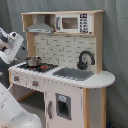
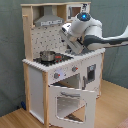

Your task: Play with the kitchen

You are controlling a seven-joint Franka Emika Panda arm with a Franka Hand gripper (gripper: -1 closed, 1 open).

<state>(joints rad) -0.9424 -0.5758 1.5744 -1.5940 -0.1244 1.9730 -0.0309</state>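
Presently: arm [image 2: 82, 32] in front of kitchen; oven door [image 2: 67, 102] hangs open.
Descent may topple pot [image 2: 47, 55]; jaws are open.

Both exterior views are evenly and softly lit, fairly bright, with no hard shadows. The light seems to come from above, though its source is out of frame. The hood [image 1: 40, 27] throws a faint shade on the tiled wall below. The pot [image 2: 47, 55] carries a small glint. Everything looks soft and slightly blurred, fine detail smeared; the knobs [image 2: 65, 72] are only vague dots.
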